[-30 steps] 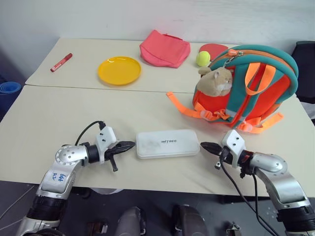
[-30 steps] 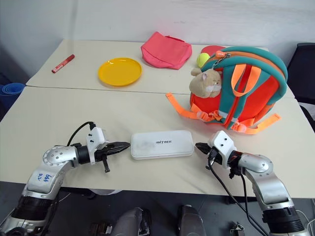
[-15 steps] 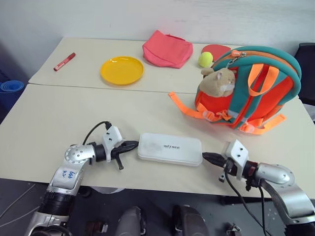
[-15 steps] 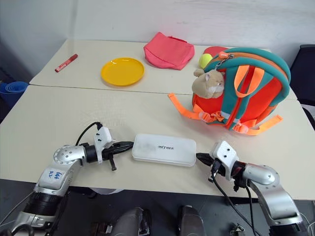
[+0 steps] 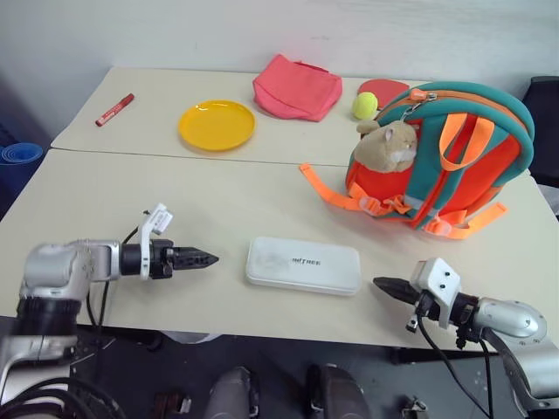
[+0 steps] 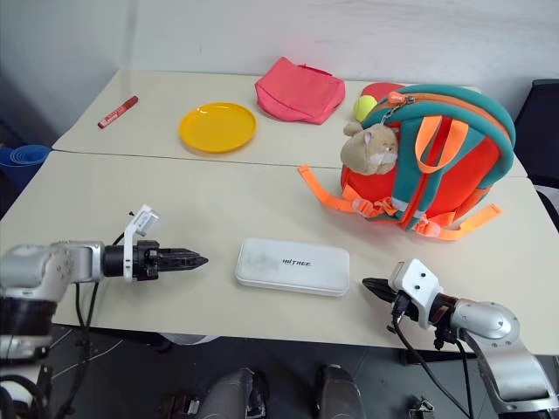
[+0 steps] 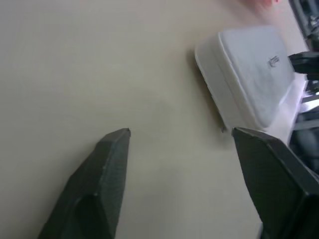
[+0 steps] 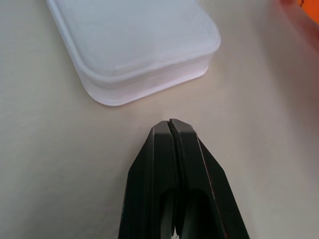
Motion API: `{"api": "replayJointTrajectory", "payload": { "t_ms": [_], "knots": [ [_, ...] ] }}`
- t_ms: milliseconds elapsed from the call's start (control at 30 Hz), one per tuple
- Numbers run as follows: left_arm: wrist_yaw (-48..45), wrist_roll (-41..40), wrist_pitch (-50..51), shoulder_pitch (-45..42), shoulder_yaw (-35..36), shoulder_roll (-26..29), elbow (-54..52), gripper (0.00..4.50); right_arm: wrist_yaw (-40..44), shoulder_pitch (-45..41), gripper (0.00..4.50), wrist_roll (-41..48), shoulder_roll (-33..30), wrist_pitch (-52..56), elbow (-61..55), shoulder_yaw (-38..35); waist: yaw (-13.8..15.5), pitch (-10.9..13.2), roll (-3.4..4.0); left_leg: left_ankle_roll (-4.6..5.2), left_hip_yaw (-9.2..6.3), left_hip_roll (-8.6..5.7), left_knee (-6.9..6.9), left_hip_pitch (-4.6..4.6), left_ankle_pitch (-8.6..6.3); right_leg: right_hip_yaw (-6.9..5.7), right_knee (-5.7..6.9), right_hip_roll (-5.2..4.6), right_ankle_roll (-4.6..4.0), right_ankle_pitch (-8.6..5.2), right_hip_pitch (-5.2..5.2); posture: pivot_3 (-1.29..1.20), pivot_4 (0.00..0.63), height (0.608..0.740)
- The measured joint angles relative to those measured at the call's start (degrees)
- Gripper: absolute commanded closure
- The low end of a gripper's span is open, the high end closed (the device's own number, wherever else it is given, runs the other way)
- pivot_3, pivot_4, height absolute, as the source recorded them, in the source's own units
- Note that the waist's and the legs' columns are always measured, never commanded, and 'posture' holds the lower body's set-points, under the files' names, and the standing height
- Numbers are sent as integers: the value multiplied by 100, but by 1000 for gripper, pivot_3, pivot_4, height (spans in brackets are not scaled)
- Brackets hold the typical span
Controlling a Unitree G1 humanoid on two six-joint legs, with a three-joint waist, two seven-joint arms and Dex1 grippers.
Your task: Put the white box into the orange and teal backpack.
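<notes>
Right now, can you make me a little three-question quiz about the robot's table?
1. True or false: the white box is already inside the orange and teal backpack.
2. Which claw is open: A) left claw B) right claw?
3. Fill in: the round plate is coloured ____.

Key: 1 false, it lies flat on the table between the claws. 2 A. 3 yellow.

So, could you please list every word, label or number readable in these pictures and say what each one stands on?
"UNITREE", small dark lettering, only just legible: on the face of the white box.
Red marker: any print is too small to read.
Orange and teal backpack: no readable text.
</notes>
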Motion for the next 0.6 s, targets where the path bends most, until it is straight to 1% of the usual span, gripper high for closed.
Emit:
{"api": "replayJointTrajectory", "payload": {
  "t_ms": [33, 67, 167, 333, 433, 500, 567, 600],
  "knots": [
    [-28, -1, 256, -269, -109, -40, 290, 37, 35, -109, 4500, -51, -2, -63, 93, 73, 5, 0, 0, 1, -2, -3, 1, 4, 0, 1, 2, 0, 1, 0, 6, 0, 150, 740],
    [-71, 0, 457, -503, -225, -91, 529, 11, 73, -241, 4500, -108, -2, -100, 166, 180, 5, -1, 1, 1, -1, -3, 2, 6, 0, 4, 2, -2, 1, 0, 7, 0, 150, 740],
    [-107, 7, 734, -845, -386, -304, 824, 11, 153, -498, 4500, -240, -1, -210, 403, 400, 26, -3, 6, 0, -3, -5, 7, 4, 1, 7, 6, -13, 1, -1, 8, 0, 150, 740],
    [-137, 59, 963, -1290, -1260, -726, 610, 11, 317, -1129, 4500, -836, -231, -665, 874, 911, 32, -26, 7, 1, 2, -7, 16, 17, 0, 16, -1, -16, 2, 0, 26, 0, 150, 740],
    [42, 64, 1072, -1399, -1241, -1213, 712, 11, 333, -1351, 4500, -939, -221, -683, 1004, 1051, 45, -41, 5, 1, 0, -4, 19, 23, 1, 16, 1, -20, 3, -1, 31, 0, 150, 740],
    [259, 96, 1079, -1443, -1003, -1588, 949, 11, 333, -1418, 4500, -962, -166, -699, 1109, 1078, 67, -51, 5, 1, 0, -4, 19, 37, 1, 17, 2, -21, 3, -1, 43, 0, 150, 740],
    [462, 126, 1059, -1441, -817, -1841, 1075, 11, 334, -1478, 4500, -989, -116, -720, 1217, 1116, 93, -51, 5, -1, -4, -2, 14, 85, -4, 14, -10, -23, 3, -1, 93, 0, 150, 740],
    [561, 134, 1072, -1431, -736, -1929, 1085, 11, 333, -1500, 4500, -1019, -93, -728, 1239, 1134, 102, -53, 6, -21, -9, 0, 13, 100, -22, 11, -19, -24, 3, -1, 111, 0, 150, 740]
  ]
}}
